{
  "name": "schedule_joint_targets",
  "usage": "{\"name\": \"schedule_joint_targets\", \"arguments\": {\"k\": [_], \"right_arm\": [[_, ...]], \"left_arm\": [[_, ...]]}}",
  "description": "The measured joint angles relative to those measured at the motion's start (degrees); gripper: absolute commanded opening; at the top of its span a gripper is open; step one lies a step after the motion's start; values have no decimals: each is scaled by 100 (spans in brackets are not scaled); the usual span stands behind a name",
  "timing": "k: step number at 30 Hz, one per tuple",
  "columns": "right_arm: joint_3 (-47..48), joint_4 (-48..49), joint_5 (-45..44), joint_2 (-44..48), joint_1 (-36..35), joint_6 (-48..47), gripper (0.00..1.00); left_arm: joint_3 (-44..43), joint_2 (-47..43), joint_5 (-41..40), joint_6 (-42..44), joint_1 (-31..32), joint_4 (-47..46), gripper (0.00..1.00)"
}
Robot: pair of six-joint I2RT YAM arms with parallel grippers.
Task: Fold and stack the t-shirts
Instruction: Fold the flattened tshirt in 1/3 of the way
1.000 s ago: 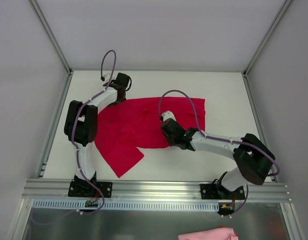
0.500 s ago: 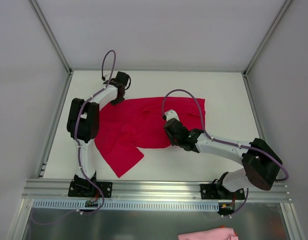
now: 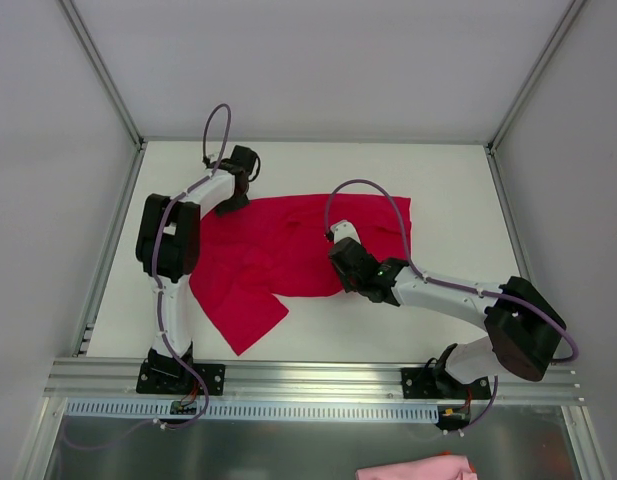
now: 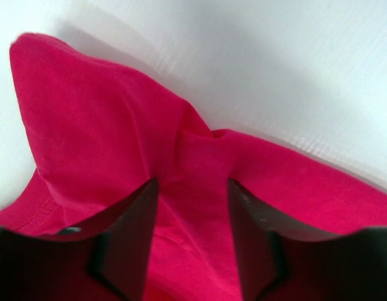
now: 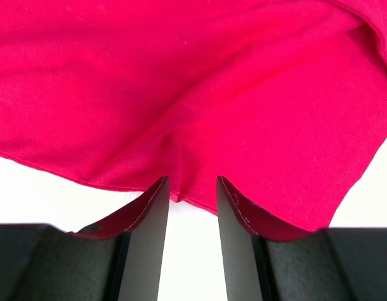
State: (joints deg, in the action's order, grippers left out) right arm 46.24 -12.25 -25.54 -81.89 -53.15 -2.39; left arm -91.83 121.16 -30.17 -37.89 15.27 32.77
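T-shirt (image 3: 278, 250): one, plain crimson, no print, lying spread and rumpled across the middle of the white desk (image 3: 438, 180), with one flap reaching toward the lower left; one paler pink cloth (image 3: 413, 468) shows at the bottom edge, off the desk; two arms, two grippers. The left gripper (image 3: 231, 203) sits at the shirt's upper left corner; the right gripper (image 3: 345, 280) at its lower hem near centre. Only the wrist views show the jaws: the left fingers (image 4: 127, 244) straddle a raised pleat; the right fingers (image 5: 146, 232) straddle the puckered hem; both pairs stand partly apart; whether either pinches cloth I cannot tell.
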Motion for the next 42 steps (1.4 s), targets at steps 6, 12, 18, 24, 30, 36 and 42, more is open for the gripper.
{"name": "schedule_joint_targets", "arguments": {"k": [6,12,18,24,30,36,42], "right_arm": [[0,0,0,0,0,0,40],[0,0,-17,0,0,0,40],[-20,0,-66,33,0,0,40],[-22,-9,-83,52,0,0,40],[-20,-11,-129,28,0,2,41],[-20,-33,-151,-157,2,2,42],[-20,-46,-173,-232,2,4,42]], "left_arm": [[72,0,11,0,0,11,49],[72,2,13,2,-2,17,11],[-144,223,15,22,-59,184,0],[-675,389,35,26,-225,538,0],[-1043,463,140,31,-562,713,0],[-1488,802,232,111,-675,933,13],[-1687,933,420,297,-662,962,98]]}}
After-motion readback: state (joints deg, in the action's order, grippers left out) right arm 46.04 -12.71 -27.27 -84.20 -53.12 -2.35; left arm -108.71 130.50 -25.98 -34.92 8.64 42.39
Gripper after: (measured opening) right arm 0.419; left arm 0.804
